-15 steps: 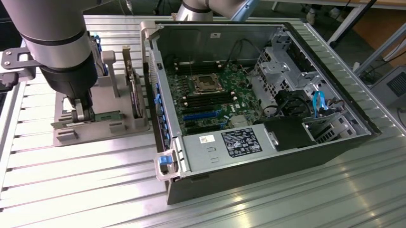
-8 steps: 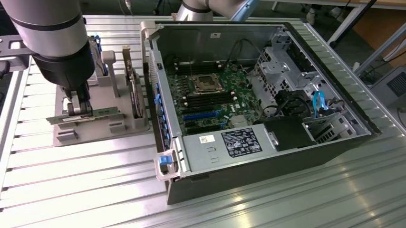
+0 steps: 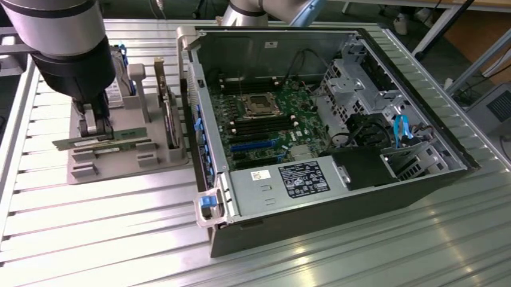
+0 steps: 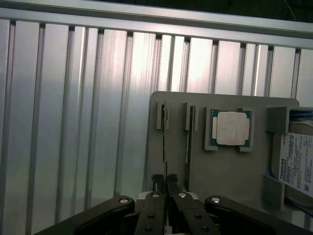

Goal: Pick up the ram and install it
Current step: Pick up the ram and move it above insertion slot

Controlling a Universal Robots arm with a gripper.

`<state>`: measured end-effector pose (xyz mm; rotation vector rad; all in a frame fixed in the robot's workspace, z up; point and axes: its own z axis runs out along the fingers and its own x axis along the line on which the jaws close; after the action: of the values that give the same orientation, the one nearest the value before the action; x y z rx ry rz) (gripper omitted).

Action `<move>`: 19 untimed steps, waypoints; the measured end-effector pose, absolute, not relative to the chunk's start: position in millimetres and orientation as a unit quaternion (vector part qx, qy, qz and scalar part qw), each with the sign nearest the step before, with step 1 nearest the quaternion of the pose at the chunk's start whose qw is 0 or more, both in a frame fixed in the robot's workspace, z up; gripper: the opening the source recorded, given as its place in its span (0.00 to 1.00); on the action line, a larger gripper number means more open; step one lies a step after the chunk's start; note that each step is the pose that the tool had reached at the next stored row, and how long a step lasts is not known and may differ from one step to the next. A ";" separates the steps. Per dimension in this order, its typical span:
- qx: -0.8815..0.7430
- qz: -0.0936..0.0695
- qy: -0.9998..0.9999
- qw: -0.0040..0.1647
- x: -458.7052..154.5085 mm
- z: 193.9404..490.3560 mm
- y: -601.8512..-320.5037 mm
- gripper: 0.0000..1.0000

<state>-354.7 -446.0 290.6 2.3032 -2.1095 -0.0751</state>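
Wrist view: your claw (image 4: 165, 183) looks clenched on the ram (image 3: 119, 143), which hasn't left its gray holder (image 4: 220, 166). Grab done, I'd say; seating it in the computer case (image 3: 264, 45) remains.

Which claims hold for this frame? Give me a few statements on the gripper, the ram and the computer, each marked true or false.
1. The gripper is closed on the ram at the grey holder. True.
2. The ram is seated in a motherboard slot. False: it is at the holder, outside the computer case.
3. A square processor chip lies in a recess of the holder. True.
4. The case is shut by its side panel. False: it lies open, with the motherboard exposed.
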 end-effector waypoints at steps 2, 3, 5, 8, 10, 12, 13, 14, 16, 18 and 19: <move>0.737 -0.024 -0.675 0.009 -354.7 293.7 -446.0 0.13; 0.737 -0.024 -0.675 0.009 -354.7 295.1 -446.0 0.13; 0.737 -0.024 -0.675 0.009 -354.7 298.8 -446.0 0.13; 0.737 -0.024 -0.675 0.009 -354.7 303.3 -446.0 0.13; 0.737 -0.024 -0.675 0.009 -354.7 308.1 -446.0 0.13; 0.737 -0.024 -0.675 0.009 -354.7 312.7 -446.0 0.13; 0.737 -0.024 -0.675 0.009 -354.7 315.9 -446.0 0.13; 0.737 -0.024 -0.675 0.009 -354.7 320.1 -446.0 0.13; 0.737 -0.024 -0.675 0.009 -354.7 325.1 -446.0 0.13; 0.737 -0.024 -0.675 0.009 -354.7 329.3 -446.0 0.13; 0.737 -0.024 -0.675 0.009 -354.7 334.7 -446.0 0.13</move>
<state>-354.7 -446.0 334.7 2.3032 -2.1095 -0.0750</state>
